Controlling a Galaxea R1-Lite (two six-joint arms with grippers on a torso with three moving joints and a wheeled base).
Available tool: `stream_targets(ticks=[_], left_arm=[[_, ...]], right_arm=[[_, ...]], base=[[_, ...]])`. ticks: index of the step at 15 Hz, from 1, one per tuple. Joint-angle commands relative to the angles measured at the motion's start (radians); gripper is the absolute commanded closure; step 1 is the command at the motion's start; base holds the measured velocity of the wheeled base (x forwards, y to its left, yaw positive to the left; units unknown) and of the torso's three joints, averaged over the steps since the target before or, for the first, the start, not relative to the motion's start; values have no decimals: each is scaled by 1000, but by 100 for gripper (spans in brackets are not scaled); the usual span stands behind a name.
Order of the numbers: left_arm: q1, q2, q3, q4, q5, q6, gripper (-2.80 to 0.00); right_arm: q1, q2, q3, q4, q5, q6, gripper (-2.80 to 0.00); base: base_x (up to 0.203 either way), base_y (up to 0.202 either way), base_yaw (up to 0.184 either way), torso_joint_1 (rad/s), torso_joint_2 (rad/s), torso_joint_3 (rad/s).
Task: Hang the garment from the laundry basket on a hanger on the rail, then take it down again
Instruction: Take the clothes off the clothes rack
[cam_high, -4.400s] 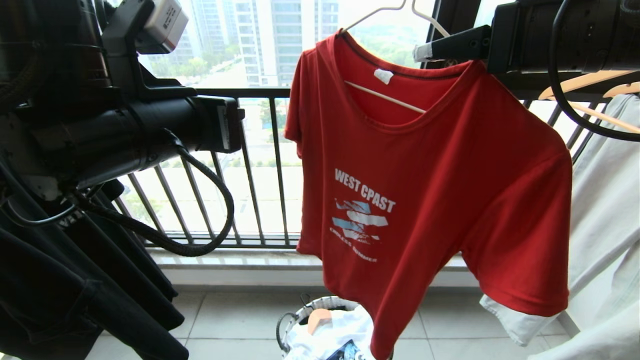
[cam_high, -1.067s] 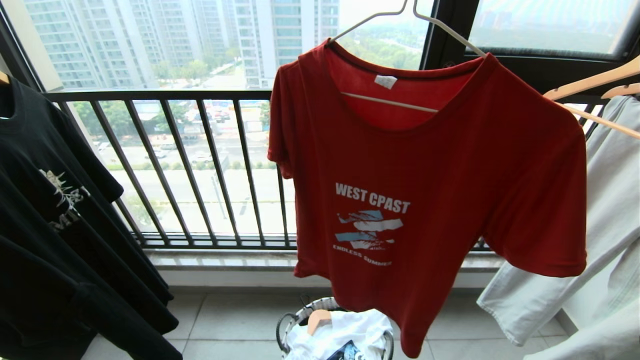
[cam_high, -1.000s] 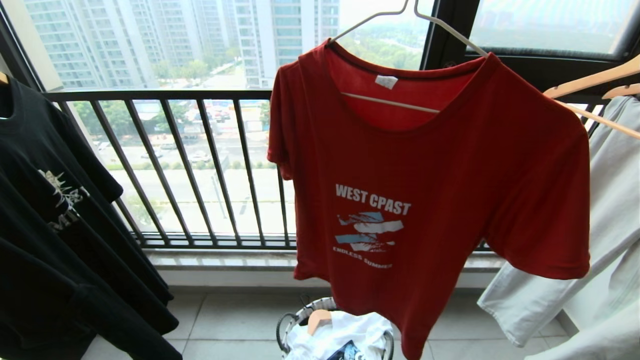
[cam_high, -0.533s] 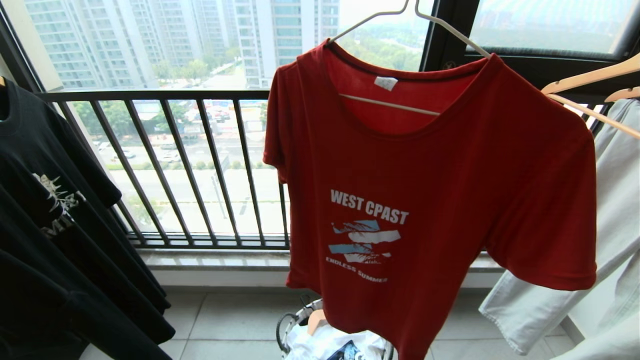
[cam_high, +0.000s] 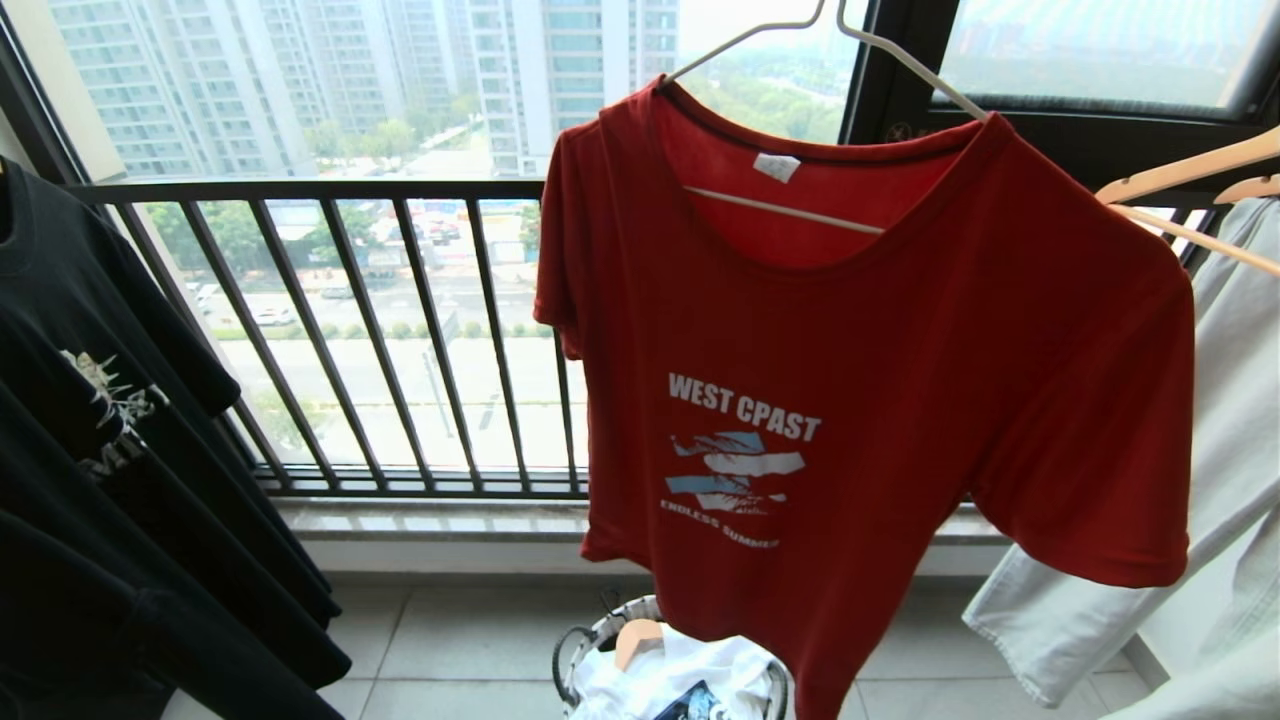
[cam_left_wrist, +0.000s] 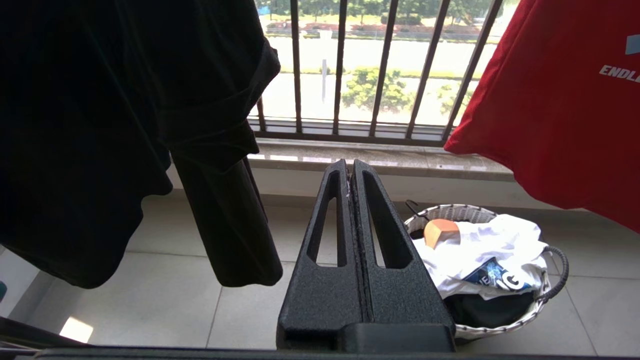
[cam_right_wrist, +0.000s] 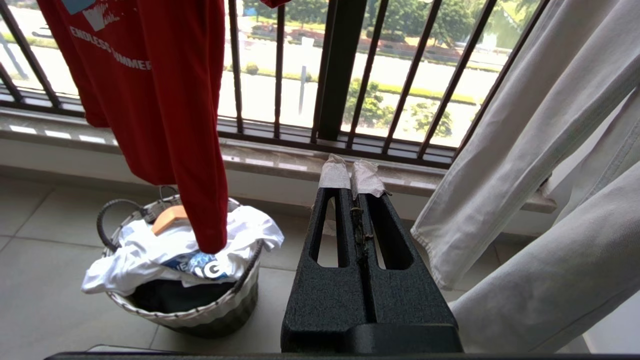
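Red T-shirt (cam_high: 880, 400) now hangs free on the hanger (cam_high: 780, 208); both hands (cam_left_wrist: 351, 172) (cam_right_wrist: 353, 177) dropped away, pressed together, so take-down's next.

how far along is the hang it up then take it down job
Hanging looks done: the red T-shirt sits on the thin off-white hanger, above the laundry basket, which holds a white printed garment. Nothing is in hand: the left gripper and right gripper are shut, empty and low. Left: taking the shirt down.
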Motion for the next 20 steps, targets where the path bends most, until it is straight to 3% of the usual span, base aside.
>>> stream_targets(ticks=[1,20], left_arm=[[0,2,-1,0,1,-7,0],[1,2,0,0,1,-7,0]], right_arm=[[0,1,2,0,1,1,0],[0,-1,2,0,0,18,0]], base=[[0,0,0,0,0,0],[0,0,0,0,0,0]])
